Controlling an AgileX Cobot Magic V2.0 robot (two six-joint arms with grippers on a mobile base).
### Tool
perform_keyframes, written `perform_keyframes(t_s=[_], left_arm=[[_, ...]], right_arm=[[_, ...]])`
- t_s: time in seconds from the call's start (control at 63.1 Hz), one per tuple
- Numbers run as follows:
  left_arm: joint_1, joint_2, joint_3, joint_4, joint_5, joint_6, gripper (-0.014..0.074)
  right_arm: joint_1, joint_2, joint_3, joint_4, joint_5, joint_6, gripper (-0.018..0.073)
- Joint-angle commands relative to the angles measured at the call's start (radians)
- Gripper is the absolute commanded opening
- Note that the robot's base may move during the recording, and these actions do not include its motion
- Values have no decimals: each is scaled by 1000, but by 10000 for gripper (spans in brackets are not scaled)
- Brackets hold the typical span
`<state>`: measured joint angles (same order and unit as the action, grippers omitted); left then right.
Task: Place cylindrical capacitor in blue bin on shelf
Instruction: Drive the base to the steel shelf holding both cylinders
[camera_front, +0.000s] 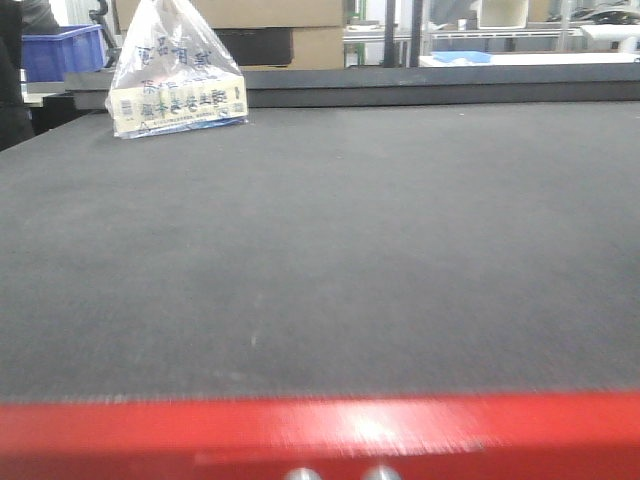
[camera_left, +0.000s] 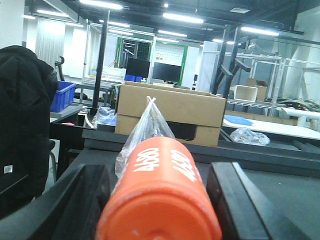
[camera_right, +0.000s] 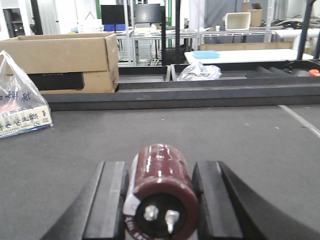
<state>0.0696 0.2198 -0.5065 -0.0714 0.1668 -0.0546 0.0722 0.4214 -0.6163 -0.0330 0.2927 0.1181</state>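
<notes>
A dark maroon cylindrical capacitor (camera_right: 161, 172) with two metal terminals facing the camera lies between the black fingers (camera_right: 111, 200) of my right gripper (camera_right: 161, 197), which is shut on it just above the dark grey mat (camera_right: 240, 140). My left gripper (camera_left: 160, 200) is shut on an orange cylinder (camera_left: 160, 190) marked 4680 in white. Its black fingers (camera_left: 80, 200) press both sides. The shelf and the blue bin are in view. Neither gripper appears in the front view.
A clear plastic bag of printed packets (camera_front: 178, 75) stands at the mat's far left. Behind it are a raised black ledge (camera_front: 430, 85) and a cardboard box (camera_right: 60, 60). A blue crate (camera_front: 60, 50) sits on another table behind. The red table frame (camera_front: 320, 430) runs along the near edge.
</notes>
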Motion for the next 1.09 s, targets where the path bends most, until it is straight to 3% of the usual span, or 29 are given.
perform_keyframes(t_s=[0.0, 1.078], left_arm=[[-6, -5, -2, -4, -27, -2, -111], [-6, -5, -2, -4, -27, -2, -111]], right_arm=[[-2, -5, 1, -12, -31, -6, -167], [-2, -5, 1, -12, -31, -6, -167]])
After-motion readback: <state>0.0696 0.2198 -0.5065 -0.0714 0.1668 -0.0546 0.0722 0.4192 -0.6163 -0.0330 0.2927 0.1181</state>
